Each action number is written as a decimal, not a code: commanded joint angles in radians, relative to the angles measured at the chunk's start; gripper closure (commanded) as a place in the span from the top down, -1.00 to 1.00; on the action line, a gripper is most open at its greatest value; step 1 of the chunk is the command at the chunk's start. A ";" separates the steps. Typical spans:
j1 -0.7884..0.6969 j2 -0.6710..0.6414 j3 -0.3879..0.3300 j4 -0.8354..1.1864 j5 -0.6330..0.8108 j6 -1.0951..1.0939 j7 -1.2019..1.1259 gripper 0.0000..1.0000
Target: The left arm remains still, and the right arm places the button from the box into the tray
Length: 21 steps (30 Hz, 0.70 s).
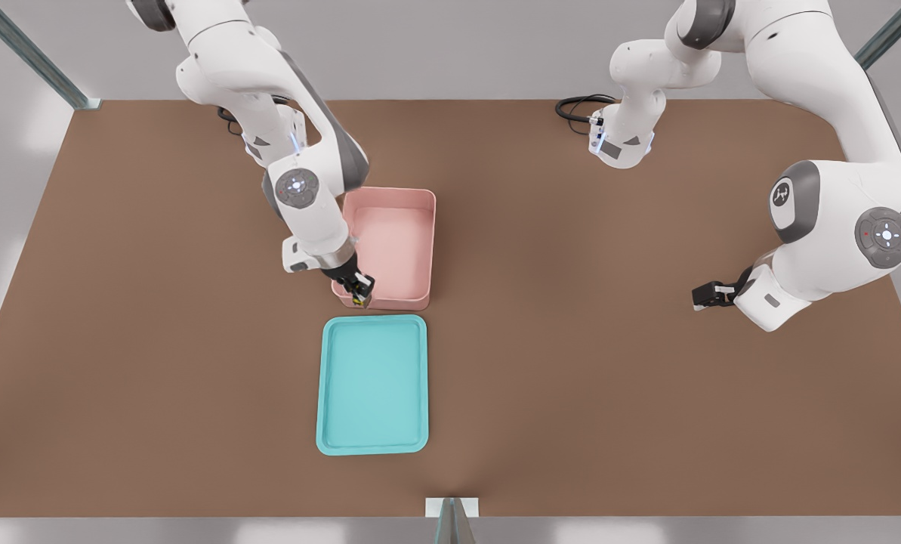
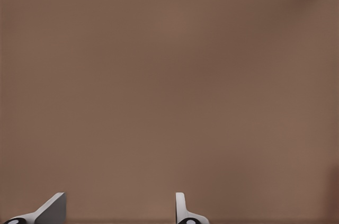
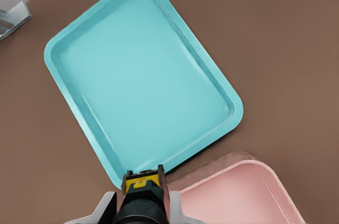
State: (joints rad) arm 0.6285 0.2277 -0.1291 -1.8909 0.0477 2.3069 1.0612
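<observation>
Overhead, the right arm point(image 1: 307, 196) reaches down over the near corner of the pink box point(image 1: 393, 245), on the front view's left. Its gripper point(image 1: 360, 293) is closed tight on the button point(image 3: 139, 183): yellow top and dark base pinched between the two fingers point(image 3: 106, 208), held clear above the box rim beside the tray's near edge. The button's facing cannot be told. Turquoise tray point(image 1: 372, 384) lies flat on the brown counter point(image 1: 646, 378), just beside the box, long axis running away from it toward the front edge.
</observation>
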 commanded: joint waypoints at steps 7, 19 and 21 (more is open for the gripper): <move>-0.102 0.349 0.009 0.466 -0.002 -0.207 0.010 -0.12; -0.108 0.615 0.037 0.673 0.023 -0.207 0.008 -0.10; -0.110 0.613 0.037 0.673 0.017 -0.204 0.006 1.00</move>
State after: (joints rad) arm 0.5188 0.8406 -0.0918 -1.2187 0.0682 2.1026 1.0639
